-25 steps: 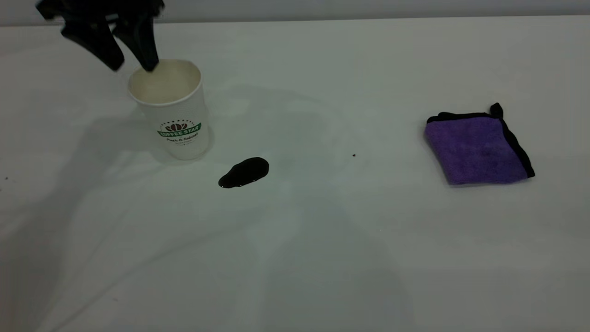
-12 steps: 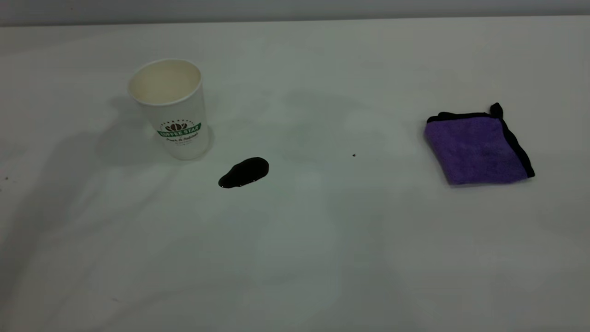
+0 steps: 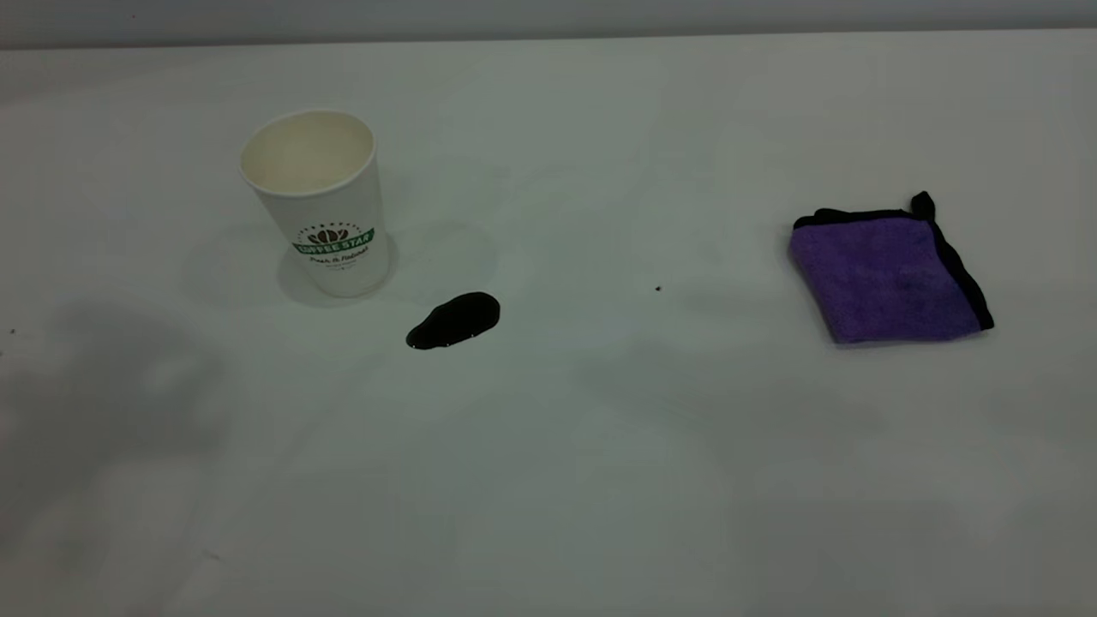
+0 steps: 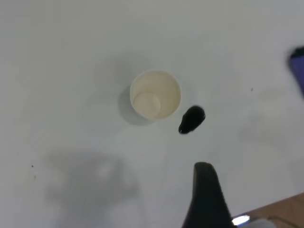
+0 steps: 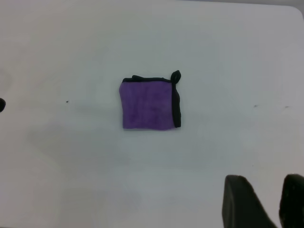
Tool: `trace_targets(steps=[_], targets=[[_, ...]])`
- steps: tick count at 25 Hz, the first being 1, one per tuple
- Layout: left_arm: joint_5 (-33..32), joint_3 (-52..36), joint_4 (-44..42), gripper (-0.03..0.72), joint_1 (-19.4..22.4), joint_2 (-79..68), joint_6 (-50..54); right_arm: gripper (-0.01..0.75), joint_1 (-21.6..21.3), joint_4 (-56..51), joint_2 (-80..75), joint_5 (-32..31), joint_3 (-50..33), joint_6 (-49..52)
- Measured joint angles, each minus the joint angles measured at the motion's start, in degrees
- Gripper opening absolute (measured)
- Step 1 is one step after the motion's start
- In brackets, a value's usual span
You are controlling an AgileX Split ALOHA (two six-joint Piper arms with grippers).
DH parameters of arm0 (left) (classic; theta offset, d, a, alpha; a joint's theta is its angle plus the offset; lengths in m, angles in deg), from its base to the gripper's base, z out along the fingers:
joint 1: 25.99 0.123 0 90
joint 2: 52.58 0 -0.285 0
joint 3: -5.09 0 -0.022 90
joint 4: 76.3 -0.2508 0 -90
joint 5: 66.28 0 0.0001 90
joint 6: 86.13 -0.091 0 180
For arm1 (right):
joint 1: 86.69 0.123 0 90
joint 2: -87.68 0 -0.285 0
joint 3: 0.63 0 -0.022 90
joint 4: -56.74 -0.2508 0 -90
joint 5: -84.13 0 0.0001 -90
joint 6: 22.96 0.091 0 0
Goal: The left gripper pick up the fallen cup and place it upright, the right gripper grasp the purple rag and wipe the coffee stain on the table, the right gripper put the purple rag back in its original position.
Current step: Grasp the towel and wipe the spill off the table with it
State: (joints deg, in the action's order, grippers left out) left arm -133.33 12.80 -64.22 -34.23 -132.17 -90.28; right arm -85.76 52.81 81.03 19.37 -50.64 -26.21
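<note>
The white cup (image 3: 313, 201) with its green logo stands upright on the table (image 3: 548, 480), left of centre. In the left wrist view the cup (image 4: 156, 95) shows its cream inside from above. The glossy black coffee stain (image 3: 454, 320) lies just beside the cup's foot, apart from it. The purple rag (image 3: 887, 274) lies folded and flat at the right. Neither arm shows in the exterior view. My left gripper (image 4: 261, 175) hangs high above the cup, open, with one finger (image 4: 205, 190) in sight. My right gripper (image 5: 268, 183) hovers high over the rag (image 5: 149, 104), partly open and empty.
A tiny dark speck (image 3: 658, 289) sits between stain and rag. The table's far edge (image 3: 548, 36) runs along the back. Its near edge, with brown floor (image 4: 285, 211) beyond it, shows in the left wrist view.
My left gripper, open at the cup's rim a second ago, has risen out of the exterior view. The cup has stayed upright. The stain and rag have not moved.
</note>
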Motion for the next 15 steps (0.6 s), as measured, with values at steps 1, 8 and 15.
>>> trace_targets(steps=[1, 8, 15], targets=[[0.0, -1.1, 0.0, 0.536, 0.0, 2.5, 0.4, 0.241, 0.0, 0.0, 0.0, 0.0, 0.0, 0.0], [0.0, -20.6, -3.1, 0.507, 0.0, 22.5, 1.8, 0.241, 0.0, 0.0, 0.0, 0.0, 0.0, 0.0], [0.0, -41.3, -6.3, 0.504, 0.0, 41.4, 1.8, 0.241, 0.0, 0.0, 0.0, 0.0, 0.0, 0.0]])
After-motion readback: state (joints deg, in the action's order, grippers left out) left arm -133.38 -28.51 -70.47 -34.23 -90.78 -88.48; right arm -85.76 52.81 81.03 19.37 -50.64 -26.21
